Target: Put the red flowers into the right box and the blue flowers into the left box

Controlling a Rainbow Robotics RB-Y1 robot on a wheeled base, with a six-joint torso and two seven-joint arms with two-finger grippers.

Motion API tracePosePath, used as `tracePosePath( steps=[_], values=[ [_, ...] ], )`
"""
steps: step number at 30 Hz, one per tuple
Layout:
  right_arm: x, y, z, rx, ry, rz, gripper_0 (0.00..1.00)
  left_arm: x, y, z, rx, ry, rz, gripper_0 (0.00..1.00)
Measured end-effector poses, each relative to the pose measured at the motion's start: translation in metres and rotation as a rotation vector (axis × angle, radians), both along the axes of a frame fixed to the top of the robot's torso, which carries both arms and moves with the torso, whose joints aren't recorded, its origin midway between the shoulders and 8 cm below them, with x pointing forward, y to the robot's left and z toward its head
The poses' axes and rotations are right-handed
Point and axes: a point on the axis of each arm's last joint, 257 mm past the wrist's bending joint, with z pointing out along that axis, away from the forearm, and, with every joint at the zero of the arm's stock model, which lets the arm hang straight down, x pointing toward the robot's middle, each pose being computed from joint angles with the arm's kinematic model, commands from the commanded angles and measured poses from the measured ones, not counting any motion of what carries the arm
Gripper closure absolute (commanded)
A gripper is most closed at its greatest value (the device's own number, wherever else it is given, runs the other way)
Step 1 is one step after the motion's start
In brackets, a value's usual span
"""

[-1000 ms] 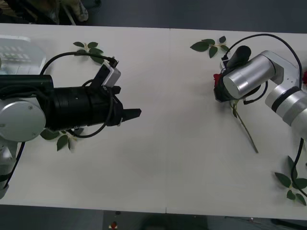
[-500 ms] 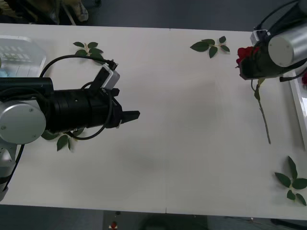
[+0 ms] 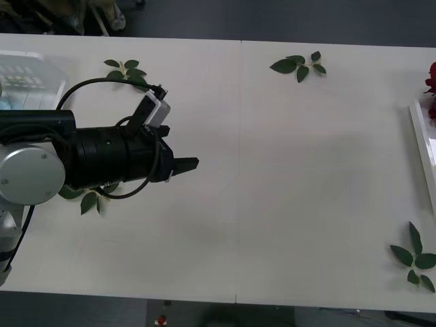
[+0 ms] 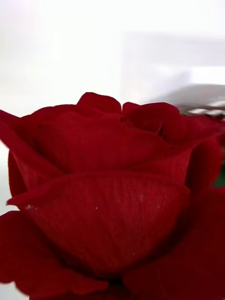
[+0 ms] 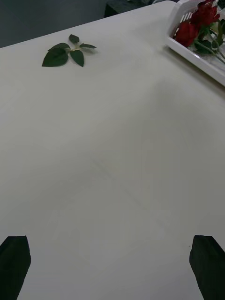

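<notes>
Right wrist view: deep-red ribbed petals of a red flower (image 4: 108,187); left tool (image 5: 112,262) spread wide above table (image 3: 272,204)

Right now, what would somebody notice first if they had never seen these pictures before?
A big red rose sits right up against the right wrist camera. Over the table's left side hangs the black left hand, fingers open. More red flowers lie in the white right box at the table's far right edge.

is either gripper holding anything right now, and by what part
The left gripper is open and holds nothing. A red rose sits right before the right wrist camera, but whether it is gripped, or where, cannot be told.
</notes>
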Motion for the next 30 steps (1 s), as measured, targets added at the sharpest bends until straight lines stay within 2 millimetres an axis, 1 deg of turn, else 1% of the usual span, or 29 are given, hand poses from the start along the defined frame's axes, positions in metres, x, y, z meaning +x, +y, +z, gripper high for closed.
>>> tracePosePath(
  steps=[2, 5, 9, 13, 17, 20, 26, 28, 30],
  values=[
    [-0.001, -0.02, 0.003, -0.036, -0.006, 0.003, 1.0, 0.0, 0.0, 0.0, 0.0, 0.0, 0.0, 0.0],
    [0.0, -0.044, 0.007, -0.089, -0.015, 0.02, 1.0, 0.0, 0.0, 0.0, 0.0, 0.0, 0.0, 0.0],
    [0.01, -0.065, 0.016, -0.087, -0.061, -0.011, 1.0, 0.0, 0.0, 0.0, 0.0, 0.0, 0.0, 0.0],
    [0.016, -0.082, 0.023, -0.068, -0.082, -0.068, 1.0, 0.0, 0.0, 0.0, 0.0, 0.0, 0.0, 0.0],
    [0.02, -0.105, 0.031, -0.125, -0.107, -0.102, 1.0, 0.0, 0.0, 0.0, 0.0, 0.0, 0.0, 0.0],
    [0.016, -0.12, 0.028, -0.174, -0.096, -0.104, 1.0, 0.0, 0.0, 0.0, 0.0, 0.0, 0.0, 0.0],
    [0.0, -0.157, 0.007, -0.205, -0.069, -0.166, 1.0, 0.0, 0.0, 0.0, 0.0, 0.0, 0.0, 0.0],
    [-0.001, -0.164, 0.005, -0.214, -0.077, -0.179, 1.0, 0.0, 0.0, 0.0, 0.0, 0.0, 0.0, 0.0],
    [0.0, -0.166, 0.004, -0.217, -0.083, -0.182, 1.0, 0.0, 0.0, 0.0, 0.0, 0.0, 0.0, 0.0]
  ],
)
